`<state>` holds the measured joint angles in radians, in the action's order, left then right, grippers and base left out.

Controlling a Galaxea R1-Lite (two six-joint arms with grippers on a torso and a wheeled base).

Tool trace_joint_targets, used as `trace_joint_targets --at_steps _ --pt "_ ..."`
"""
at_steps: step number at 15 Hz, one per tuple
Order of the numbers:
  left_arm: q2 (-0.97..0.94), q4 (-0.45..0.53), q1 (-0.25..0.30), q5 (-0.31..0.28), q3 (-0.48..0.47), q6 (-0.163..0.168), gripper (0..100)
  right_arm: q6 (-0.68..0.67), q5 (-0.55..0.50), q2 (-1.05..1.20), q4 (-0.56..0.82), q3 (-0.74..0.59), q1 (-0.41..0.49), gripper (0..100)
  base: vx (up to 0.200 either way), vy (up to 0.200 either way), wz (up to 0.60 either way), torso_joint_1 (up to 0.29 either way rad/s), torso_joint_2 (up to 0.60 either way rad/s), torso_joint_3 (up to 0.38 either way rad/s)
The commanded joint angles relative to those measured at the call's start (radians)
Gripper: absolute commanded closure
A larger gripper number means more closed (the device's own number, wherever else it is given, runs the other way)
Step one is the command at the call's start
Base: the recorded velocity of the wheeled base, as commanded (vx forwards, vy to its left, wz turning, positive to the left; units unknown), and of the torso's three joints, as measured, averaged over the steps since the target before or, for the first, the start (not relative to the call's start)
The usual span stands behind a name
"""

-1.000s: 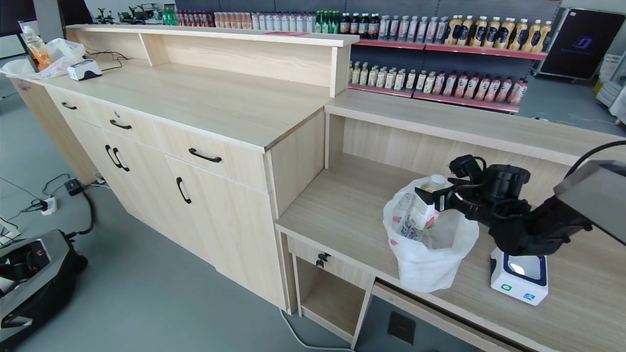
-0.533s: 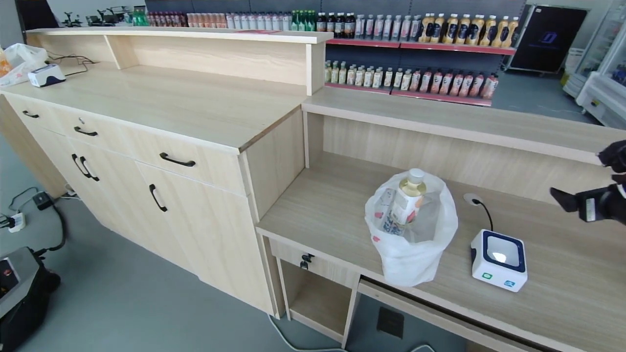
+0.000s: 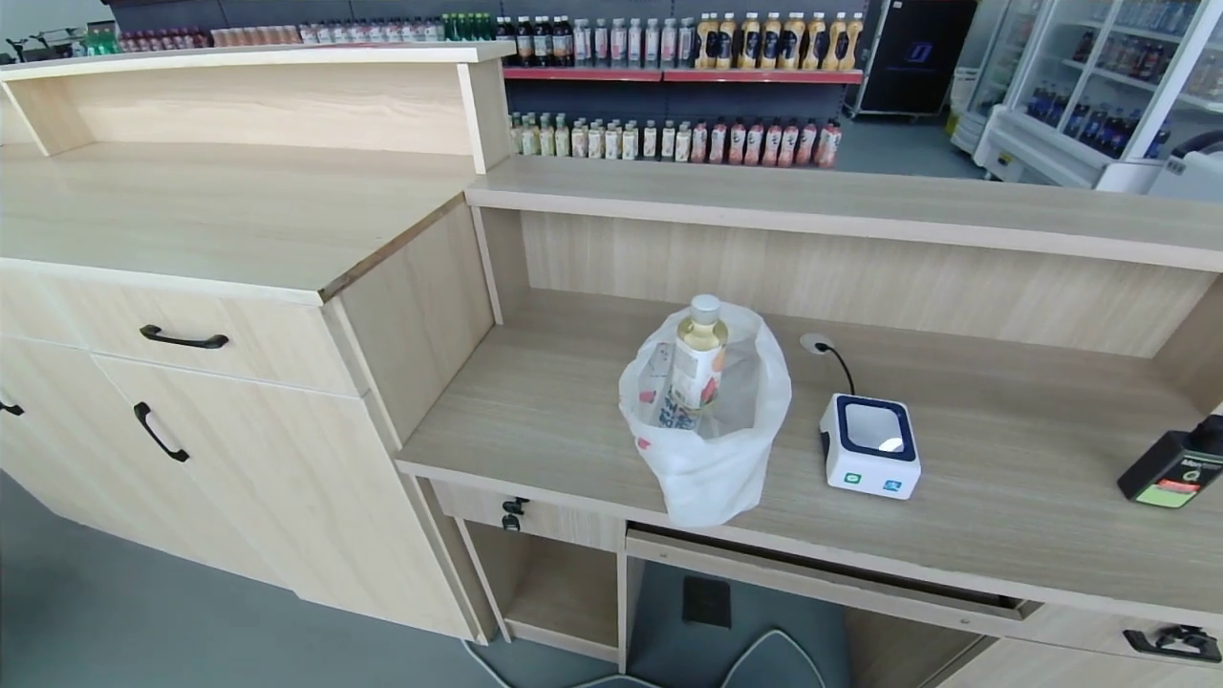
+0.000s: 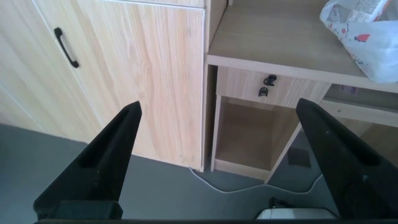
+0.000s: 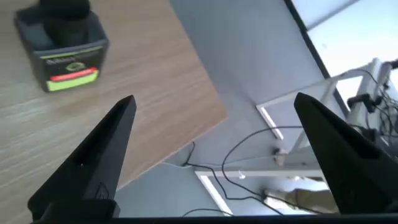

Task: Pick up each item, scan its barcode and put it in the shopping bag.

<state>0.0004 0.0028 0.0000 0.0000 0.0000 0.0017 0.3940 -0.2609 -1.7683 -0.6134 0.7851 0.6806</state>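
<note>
Bottle (image 3: 696, 363) sits in the shopping bag (image 3: 712, 459), near upright with a slight lean, its cap above the bag's rim. A pale packet lies beside it inside. Bag stands on the surface (image 3: 1003, 449), with the scanner (image 3: 869, 444) just beside it on the robot's right.

Just changed: a second ago the right jaws were open by the bottle at the bag's mouth. Half a second ago they had drawn off to the right, leaving the bottle standing in the bag. Reading: this item is bagged and its cycle is closed.

Right jaws: spread wide, nothing between them, above the right end of the surface. A dark container (image 5: 62, 53) with a green-and-red label is just ahead of them. In the head view it stands at the far right of the surface, well apart from the scanner. Judged the next item to pick and scan; no contact yet.

Left jaws: spread wide, empty, held low off the front of the surface, facing the cupboard door (image 4: 143, 81) and the floor (image 4: 93, 180). A corner of the bag shows beyond them.

Against the earlier head frames: the whole picture has slid leftward, so the camera has turned to the robot's right and the things have not moved. Bag, bottle and scanner keep their places relative to one another. The turn brings the dark container into the picture.
</note>
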Motion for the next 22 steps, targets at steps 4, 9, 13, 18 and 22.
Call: trace_joint_targets --at_steps 4,9,13,18,22 --pt "0.0 0.0 0.0 0.0 0.0 0.0 0 0.325 0.353 -0.198 0.083 0.167 0.048 0 0.0 0.0 0.0 0.0 0.0 0.0" --pt "0.0 0.0 0.0 0.0 0.0 0.0 0 0.397 0.437 -0.258 0.083 0.187 0.051 0 0.0 0.0 0.0 0.0 0.0 0.0" --pt "0.0 0.0 0.0 0.0 0.0 0.0 0 0.394 0.456 -0.292 0.084 0.272 0.053 0 0.0 0.0 0.0 0.0 0.0 0.0" --pt "0.0 0.0 0.0 0.0 0.0 0.0 0 0.393 0.514 -0.336 0.087 0.29 0.059 0 0.0 0.0 0.0 0.0 0.0 0.0" --pt "0.0 -0.001 0.0 0.0 0.0 -0.002 0 0.394 0.545 -0.379 0.083 0.322 0.043 0 0.0 0.0 0.0 0.0 0.0 0.0"
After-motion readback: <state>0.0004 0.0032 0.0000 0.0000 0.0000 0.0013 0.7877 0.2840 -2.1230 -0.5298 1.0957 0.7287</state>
